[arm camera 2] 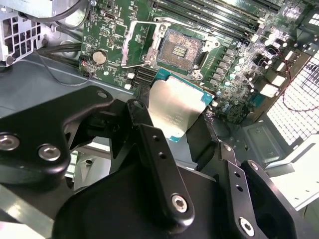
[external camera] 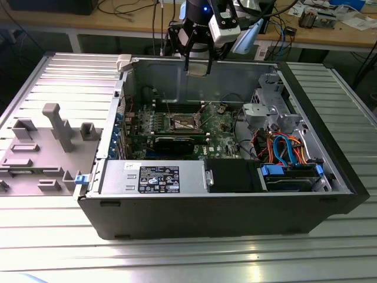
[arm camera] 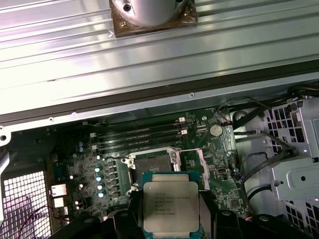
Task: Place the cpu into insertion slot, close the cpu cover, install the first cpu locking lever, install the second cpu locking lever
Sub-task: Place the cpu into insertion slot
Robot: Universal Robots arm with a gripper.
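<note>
The cpu (arm camera: 171, 208) hangs clamped by two opposite edges in the part-open gripper (arm camera 2: 169, 124), over the far edge of the case (external camera: 339, 183) and well above the board (arm camera 2: 112, 27). The slot (arm camera 2: 179, 47) lies bare mid-board, with the cover (arm camera 2: 135, 46) folded open beside it. A good placement likely means squaring the chip to the slot, matching its corners and lowering it flat without sliding.

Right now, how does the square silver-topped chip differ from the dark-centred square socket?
The silver-topped chip has a smooth metal face; the dark-centred socket is a dark grid. The chip is held in the gripper, off the board; the socket sits on it, empty. Both are square.
</note>
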